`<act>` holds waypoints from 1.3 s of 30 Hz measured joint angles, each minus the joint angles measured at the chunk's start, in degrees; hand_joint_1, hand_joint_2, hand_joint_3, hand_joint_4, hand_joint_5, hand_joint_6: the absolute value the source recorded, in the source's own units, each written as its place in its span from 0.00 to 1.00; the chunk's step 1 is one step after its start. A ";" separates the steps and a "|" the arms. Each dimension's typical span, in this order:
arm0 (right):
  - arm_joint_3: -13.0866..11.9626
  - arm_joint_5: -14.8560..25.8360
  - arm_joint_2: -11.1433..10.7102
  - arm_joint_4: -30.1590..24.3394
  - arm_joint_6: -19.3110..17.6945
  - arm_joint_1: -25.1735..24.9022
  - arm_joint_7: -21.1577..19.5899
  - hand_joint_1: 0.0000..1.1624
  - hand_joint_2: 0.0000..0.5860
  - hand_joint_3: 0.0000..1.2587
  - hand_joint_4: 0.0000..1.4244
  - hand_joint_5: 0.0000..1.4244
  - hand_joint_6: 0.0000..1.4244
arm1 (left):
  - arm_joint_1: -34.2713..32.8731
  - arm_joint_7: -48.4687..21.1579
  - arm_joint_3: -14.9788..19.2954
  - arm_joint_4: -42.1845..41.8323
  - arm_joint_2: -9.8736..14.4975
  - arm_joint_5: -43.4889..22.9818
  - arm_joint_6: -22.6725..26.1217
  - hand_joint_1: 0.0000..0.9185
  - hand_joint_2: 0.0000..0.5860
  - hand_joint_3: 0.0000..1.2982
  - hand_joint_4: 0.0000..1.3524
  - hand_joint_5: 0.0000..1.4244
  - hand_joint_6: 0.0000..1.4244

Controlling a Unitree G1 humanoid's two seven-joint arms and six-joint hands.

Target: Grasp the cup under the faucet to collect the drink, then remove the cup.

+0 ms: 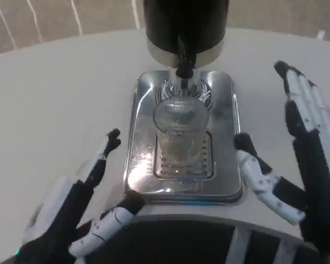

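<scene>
So the cup is sitting on the drip tray right under the faucet, nobody's grabbed it yet. Right hand is spread wide beside the tray, holding nothing; left hand splayed too, well above the bench. Grasp, fill and removal all look left to do.
</scene>
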 measured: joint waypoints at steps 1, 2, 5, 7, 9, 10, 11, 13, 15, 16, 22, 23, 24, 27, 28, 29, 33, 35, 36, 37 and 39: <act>0.55 0.41 0.44 0.65 0.24 -0.95 0.04 0.30 0.79 0.02 0.00 0.00 0.05 | 0.32 0.01 -0.05 -0.19 0.00 0.38 0.00 0.00 0.22 0.00 0.00 0.01 0.01; 1.07 0.72 1.11 1.85 0.56 -2.10 0.02 0.30 0.79 0.02 0.00 0.00 0.05 | 0.53 0.04 -0.02 -0.40 0.01 1.30 -0.02 0.00 0.22 0.00 0.00 0.01 0.01; 1.74 2.56 1.35 5.03 1.40 -4.75 -0.07 0.30 0.79 0.02 0.00 0.00 0.05 | 1.48 0.89 0.15 -0.97 0.25 4.53 -0.85 0.00 0.22 0.00 0.00 0.01 0.01; 1.96 3.67 1.39 6.22 1.78 -6.00 -0.31 0.30 0.79 0.02 0.00 0.00 0.05 | 1.89 1.45 0.41 -1.05 0.33 5.68 -1.29 0.00 0.22 0.00 0.00 0.01 0.01; 2.07 4.91 1.42 7.04 2.22 -7.66 -0.69 0.31 0.79 0.02 0.00 0.00 0.04 | 2.47 2.18 0.66 -1.06 0.67 6.82 -1.70 0.00 0.22 0.00 0.00 0.01 0.01; 2.12 5.42 1.42 7.11 2.28 -8.21 -0.92 0.31 0.79 0.02 0.00 0.00 0.04 | 2.72 2.39 0.72 -1.06 0.72 6.97 -1.85 0.00 0.22 0.00 0.00 0.00 0.01; 2.12 5.54 1.41 7.12 2.31 -8.42 -0.95 0.31 0.79 0.01 0.00 0.00 0.04 | 2.80 2.45 0.74 -1.06 0.72 7.03 -1.90 0.00 0.22 0.00 0.00 0.00 0.01; 2.03 7.06 1.42 7.17 3.13 -9.71 -0.95 0.31 0.79 0.01 0.00 0.00 0.04 | 3.05 2.80 0.80 -1.06 0.74 7.57 -2.17 0.00 0.22 0.00 0.00 0.00 0.01; 1.90 8.21 1.42 7.17 3.88 -10.95 -0.94 0.31 0.79 0.01 0.00 0.00 0.03 | 3.29 2.94 0.81 -1.05 0.74 7.97 -2.22 0.00 0.22 0.00 0.00 0.00 0.01; 1.81 8.64 1.42 7.17 4.28 -11.69 -0.94 0.31 0.79 0.01 0.00 0.00 0.03 | 3.44 2.98 0.82 -1.05 0.74 8.07 -2.23 0.00 0.22 0.00 0.00 0.00 0.01; 1.84 11.78 1.41 7.09 6.51 -15.74 -0.45 0.31 0.79 0.01 0.00 0.00 0.03 | 3.49 3.24 0.86 -0.86 0.78 8.75 -2.25 0.00 0.22 0.00 0.00 0.00 0.01; 1.86 12.41 1.41 7.08 7.03 -16.67 0.02 0.31 0.79 0.01 0.00 0.00 0.03 | 3.44 3.26 0.86 -0.78 0.79 8.81 -2.26 0.00 0.22 0.00 0.00 0.00 0.01; 1.88 13.22 1.44 7.08 7.42 -17.58 0.40 0.31 0.79 0.01 0.00 0.00 0.03 | 3.35 3.32 0.84 -0.70 0.79 9.01 -2.26 0.00 0.22 0.00 0.00 0.00 0.00; 2.02 14.72 1.40 7.14 8.28 -19.42 1.01 0.31 0.79 0.01 0.00 0.00 0.03 | 2.94 3.58 0.71 -0.40 0.79 9.29 -2.26 0.00 0.21 0.00 0.00 0.00 0.00; 2.02 15.41 1.38 7.25 8.48 -19.88 1.10 0.31 0.79 0.01 0.00 0.00 0.03 | 2.83 3.74 0.67 -0.36 0.79 9.49 -2.26 0.00 0.21 0.00 0.00 0.00 0.00; 2.03 16.06 1.37 7.56 8.78 -20.44 1.22 0.31 0.79 0.01 0.00 0.00 0.03 | 2.67 3.83 0.67 -0.34 0.80 10.07 -2.26 0.00 0.21 0.00 0.00 0.00 0.00; 1.94 18.83 1.48 9.33 9.97 -22.52 1.35 0.31 0.79 0.01 0.00 0.00 0.03 | 2.44 4.14 0.46 0.15 0.80 11.18 -2.26 0.00 0.21 0.00 0.00 0.00 0.00; 1.85 19.79 1.55 9.93 10.10 -23.48 1.35 0.31 0.79 0.01 0.00 0.00 0.03 | 2.43 4.23 0.47 0.35 0.82 11.31 -2.26 0.00 0.21 0.00 0.00 0.00 0.00; 1.83 20.14 1.58 10.25 10.14 -23.85 1.35 0.31 0.79 0.01 0.00 0.00 0.03 | 2.43 4.25 0.47 0.40 0.83 11.41 -2.26 0.00 0.21 0.00 0.00 0.00 0.00; 1.81 21.18 1.65 11.01 10.23 -24.44 1.35 0.31 0.79 0.01 0.00 0.00 0.03 | 2.42 4.57 0.47 0.57 0.90 11.71 -2.26 0.00 0.21 0.00 0.00 0.00 0.00; 1.69 22.48 1.63 11.59 10.34 -25.25 1.36 0.31 0.79 0.01 0.00 0.00 0.03 | 2.42 5.26 0.54 0.65 1.11 12.81 -2.25 0.00 0.21 0.00 0.00 0.00 0.00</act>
